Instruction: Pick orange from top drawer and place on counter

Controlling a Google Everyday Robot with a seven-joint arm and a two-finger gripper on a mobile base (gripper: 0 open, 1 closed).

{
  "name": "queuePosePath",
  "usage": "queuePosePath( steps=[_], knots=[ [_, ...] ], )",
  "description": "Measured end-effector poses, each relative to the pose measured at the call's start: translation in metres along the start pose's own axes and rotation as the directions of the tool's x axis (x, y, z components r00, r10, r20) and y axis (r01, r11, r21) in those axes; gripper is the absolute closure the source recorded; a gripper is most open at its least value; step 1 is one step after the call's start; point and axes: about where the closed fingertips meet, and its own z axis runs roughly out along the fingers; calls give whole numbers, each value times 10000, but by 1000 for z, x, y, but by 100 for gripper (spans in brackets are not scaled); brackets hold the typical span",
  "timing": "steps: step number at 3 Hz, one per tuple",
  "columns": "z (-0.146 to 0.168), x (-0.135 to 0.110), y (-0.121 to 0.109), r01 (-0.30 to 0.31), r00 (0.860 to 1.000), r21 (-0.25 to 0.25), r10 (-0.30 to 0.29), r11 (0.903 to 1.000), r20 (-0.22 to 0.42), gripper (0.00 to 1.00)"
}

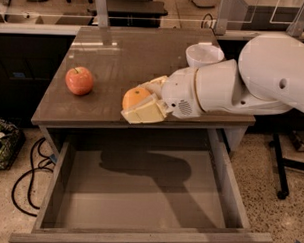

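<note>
Orange [136, 98] is held in the gripper [137, 103], whose jaws are clamped on it from above and below. The fruit is seen at the front edge of the counter [124, 52], a little left of that edge's middle. It hangs above the surface. The top drawer [139, 193] is pulled out below the front edge, and the orange is already out of it, so the placing is judged to be the step in hand.

A red apple [79, 80] is set near the left edge, well apart from the gripper. A white bowl [204, 55] stands towards the back right corner, partly hidden by the arm [233, 86].

For a good placement, the fruit should probably be carried further in from the front edge before it is released. A round fruit let go so close to the lip could roll off into the open drawer. It should be lowered until contact with the glossy surface is made, not dropped. The jaws should then be parted slowly, so that no sideways push is given. A spot between the apple and the bowl would be suitable, since neither would be touched there. The lower finger [142, 113] should be watched, as it may meet the counter first.
</note>
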Motion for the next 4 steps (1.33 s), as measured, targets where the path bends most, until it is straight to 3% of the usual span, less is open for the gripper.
queuePosePath(
  steps=[2, 4],
  knots=[
    [-7, 14, -62, -527, 9979, 1019, 562, 9934, -319, 100],
    [6, 42, -106, -921, 9955, 972, 893, 9910, 323, 100]
  ],
)
